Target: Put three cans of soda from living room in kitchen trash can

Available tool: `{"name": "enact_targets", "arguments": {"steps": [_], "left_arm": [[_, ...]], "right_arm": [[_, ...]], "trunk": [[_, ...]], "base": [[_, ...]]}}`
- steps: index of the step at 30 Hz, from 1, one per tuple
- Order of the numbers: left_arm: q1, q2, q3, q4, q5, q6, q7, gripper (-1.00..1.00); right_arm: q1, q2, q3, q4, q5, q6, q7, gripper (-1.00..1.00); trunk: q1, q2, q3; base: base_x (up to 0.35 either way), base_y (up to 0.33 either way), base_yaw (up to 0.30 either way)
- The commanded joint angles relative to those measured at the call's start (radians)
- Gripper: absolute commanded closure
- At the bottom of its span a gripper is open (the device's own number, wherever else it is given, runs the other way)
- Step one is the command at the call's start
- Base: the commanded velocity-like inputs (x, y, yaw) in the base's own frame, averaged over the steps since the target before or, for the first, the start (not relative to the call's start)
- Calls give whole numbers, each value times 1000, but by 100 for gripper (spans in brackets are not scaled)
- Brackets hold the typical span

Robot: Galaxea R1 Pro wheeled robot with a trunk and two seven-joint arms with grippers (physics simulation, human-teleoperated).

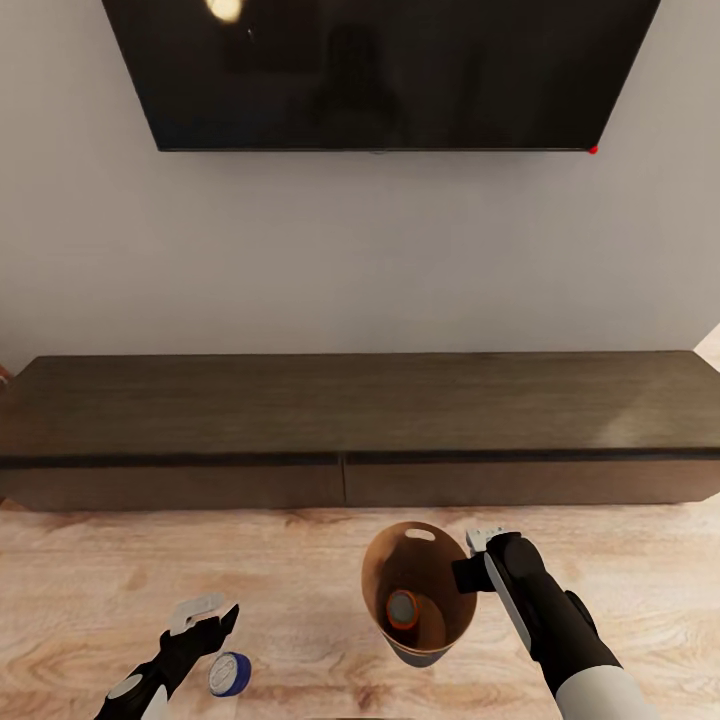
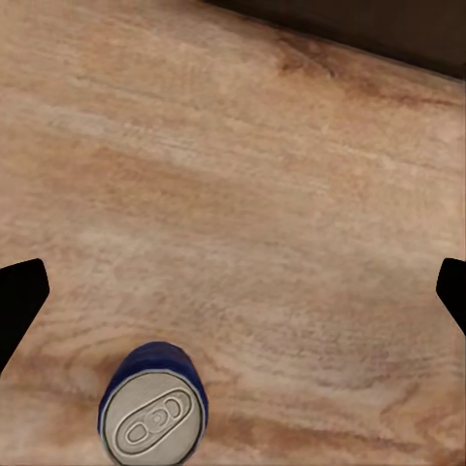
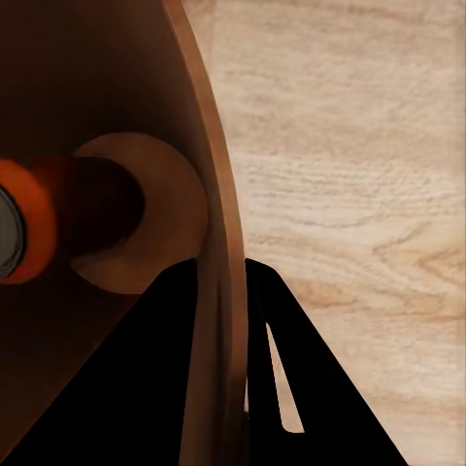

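Small round bucket-like bin (image 1: 425, 600), brown inside and pale grey outside, is held above the light wood plank floor (image 1: 300, 590); one orange drink can with a grey top (image 1: 403, 609) stands inside on its base. Right gripper (image 1: 478, 560) is clamped on the bin's rim wall. Blue drink can (image 1: 229, 673) stands upright on the floor just beside the left gripper (image 1: 205, 618), whose fingers are spread apart. Long dark wood cabinet (image 1: 360, 425) sits behind.

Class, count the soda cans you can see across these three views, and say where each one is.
2. A blue can stands on the wood floor beside the left tool. An orange can sits inside the bin, whose rim the right tool grips. Others may be hidden.
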Motion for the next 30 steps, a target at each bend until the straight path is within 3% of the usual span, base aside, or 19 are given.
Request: {"name": "enact_targets", "arguments": {"steps": [1, 15, 30], "left_arm": [[0, 0, 0, 0, 0, 0, 0, -100], [0, 0, 0, 0, 0, -1, 0, -100], [0, 0, 0, 0, 0, -1, 0, -100]], "right_arm": [[0, 0, 0, 0, -19, 0, 6, 100], [0, 0, 0, -1, -19, 0, 6, 100], [0, 0, 0, -1, -19, 0, 6, 100]], "trunk": [[0, 0, 0], [0, 0, -1], [0, 0, -23]], "base": [[33, 0, 0], [89, 0, 0], [4, 0, 0]]}}
